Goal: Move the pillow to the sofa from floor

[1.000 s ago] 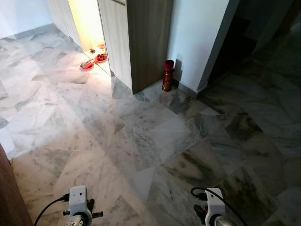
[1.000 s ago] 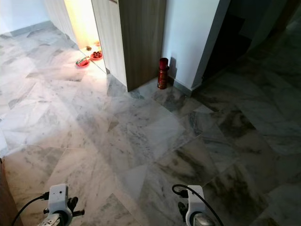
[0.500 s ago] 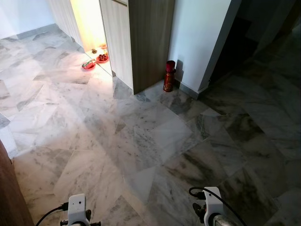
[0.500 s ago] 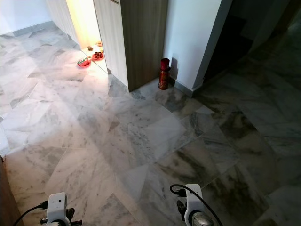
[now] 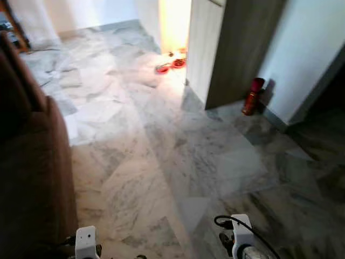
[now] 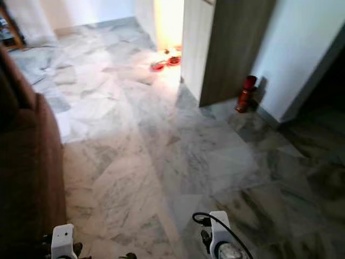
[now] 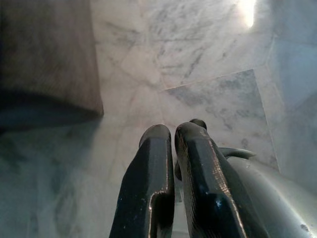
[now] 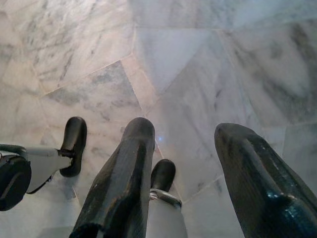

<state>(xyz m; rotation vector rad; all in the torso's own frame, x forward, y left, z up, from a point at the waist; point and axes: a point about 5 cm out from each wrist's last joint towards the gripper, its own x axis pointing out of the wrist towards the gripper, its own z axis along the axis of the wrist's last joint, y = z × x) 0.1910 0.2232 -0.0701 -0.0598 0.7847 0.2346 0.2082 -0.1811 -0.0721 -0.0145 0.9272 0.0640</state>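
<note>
The brown sofa (image 5: pixel 32 178) fills the left side of the eye views, its end standing on the marble floor (image 5: pixel 161 162). In the left wrist view its dark corner (image 7: pixel 44 59) sits on the floor ahead of my left gripper (image 7: pixel 171 134), whose two black fingers are pressed together with nothing between them. My right gripper (image 8: pixel 185 131) hangs over bare marble with its fingers wide apart and nothing held. Both arms hang low at the bottom edge of the eye views, left arm (image 5: pixel 85 241) by the sofa, right arm (image 5: pixel 241 240) over the floor.
A wooden cabinet (image 5: pixel 237 48) stands at the back, with a red flask (image 5: pixel 253 96) on the floor beside it by the white wall. Red bowls (image 5: pixel 170 66) lie in a lit opening behind. A dark doorway (image 5: pixel 331 102) is at the right.
The whole picture has shifted right, so the camera has turned left, and the brown sofa has come into sight on the left. Both arms still hang low.
</note>
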